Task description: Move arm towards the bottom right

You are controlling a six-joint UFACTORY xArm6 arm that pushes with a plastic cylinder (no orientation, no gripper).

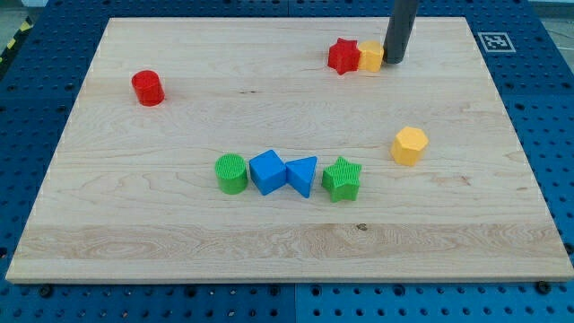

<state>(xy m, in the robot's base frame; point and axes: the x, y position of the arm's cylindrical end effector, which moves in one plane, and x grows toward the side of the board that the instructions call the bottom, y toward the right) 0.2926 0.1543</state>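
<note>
A red cylinder (147, 88) is seen alone far left. Mid-board, a row is lined up: green cylinder (231, 173), blue cube (267, 171), blue triangle (303, 175), green star (342, 178). Up top, a red star (343, 56) is pressed against a yellow block (370, 56), with my tip (393, 60) touching its right side, nothing gripped. A yellow hexagon (409, 145) sits right.

A: Tip position?
B: my tip (393, 61) at view's top right, just right of the yellow block (370, 56), which touches the red star (343, 56).
A: Rest?
B: Row at centre: green cylinder (231, 173), blue cube (267, 171), blue triangle (302, 175), green star (342, 178).
</note>
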